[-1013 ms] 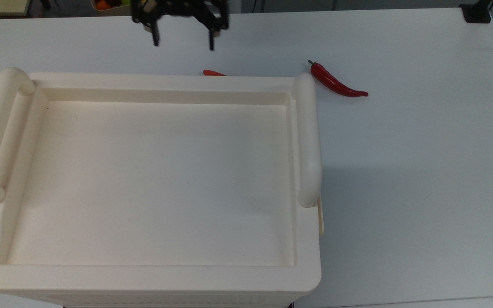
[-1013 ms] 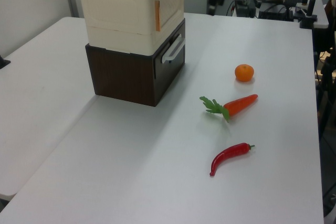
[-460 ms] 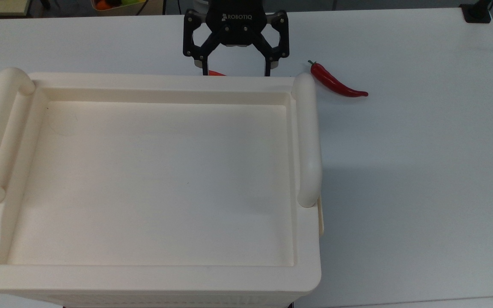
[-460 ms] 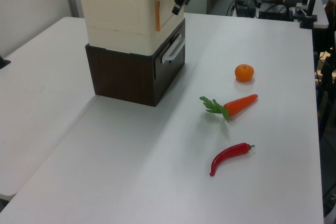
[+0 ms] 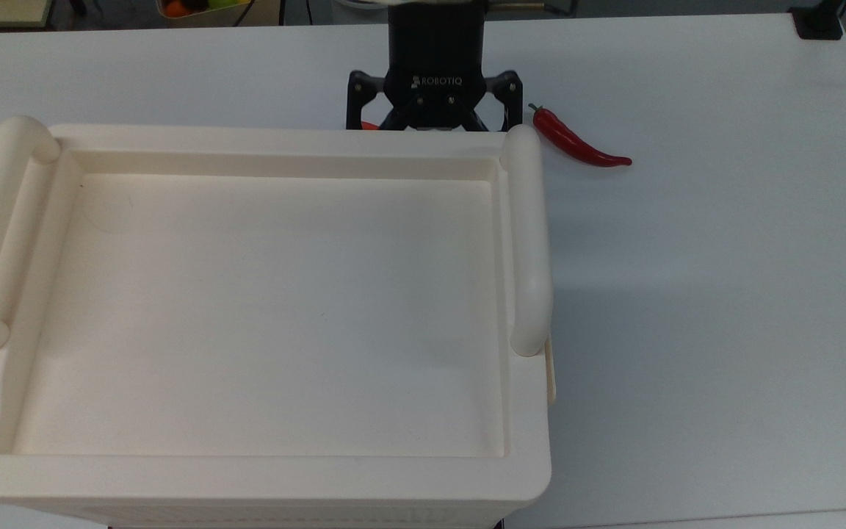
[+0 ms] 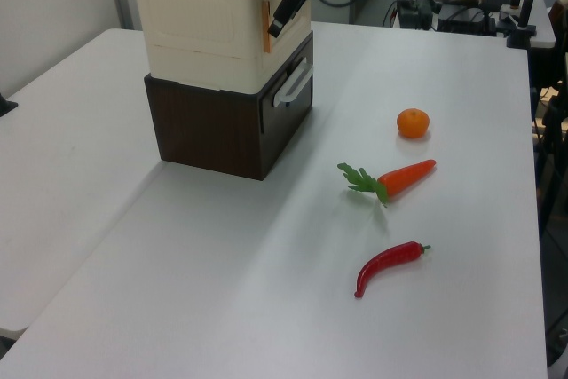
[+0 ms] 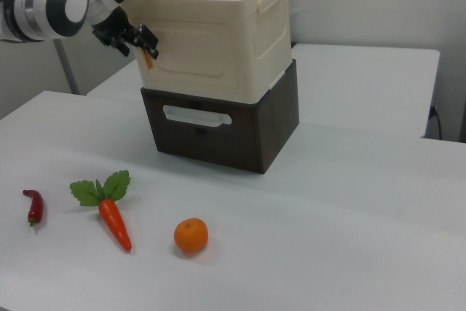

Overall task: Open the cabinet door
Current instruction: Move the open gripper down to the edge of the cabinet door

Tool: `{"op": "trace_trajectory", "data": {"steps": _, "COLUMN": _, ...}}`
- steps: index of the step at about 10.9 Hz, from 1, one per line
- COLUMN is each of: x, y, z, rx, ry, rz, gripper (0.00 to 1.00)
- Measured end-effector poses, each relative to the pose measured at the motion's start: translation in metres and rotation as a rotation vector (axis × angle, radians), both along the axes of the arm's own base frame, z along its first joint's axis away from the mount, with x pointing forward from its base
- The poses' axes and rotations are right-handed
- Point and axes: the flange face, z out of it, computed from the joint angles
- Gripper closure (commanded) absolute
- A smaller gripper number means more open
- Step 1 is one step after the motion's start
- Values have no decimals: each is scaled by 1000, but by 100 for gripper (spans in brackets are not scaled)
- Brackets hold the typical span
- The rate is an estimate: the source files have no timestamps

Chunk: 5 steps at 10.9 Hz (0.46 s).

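Cream plastic made up the cabinet (image 7: 218,34), which sat on a dark brown drawer unit (image 7: 226,129) on the white table (image 6: 266,308). We judged the task barely begun: the cabinet door (image 7: 193,41), on the face turned toward the vegetables, looked shut and flush. Our gripper (image 7: 138,40) hovered at that face's edge in the right view's left, right by a small orange tab (image 7: 148,60); its fingers were spread wide. Grasping and swinging the door remained. On the gripper body in the top view we read "ROBOTIQ".
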Motion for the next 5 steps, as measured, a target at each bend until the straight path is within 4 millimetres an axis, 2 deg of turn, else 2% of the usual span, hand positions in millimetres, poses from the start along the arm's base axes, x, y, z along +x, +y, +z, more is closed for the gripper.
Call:
{"op": "trace_trajectory", "data": {"steps": 2, "x": 4, "y": 6, "z": -5, "rx": 13, "ry": -6, "rz": -56, "gripper": 18}}
{"op": "trace_trajectory", "data": {"steps": 5, "x": 7, "y": 11, "z": -3, "rx": 28, "ry": -22, "rz": -95, "gripper": 42}}
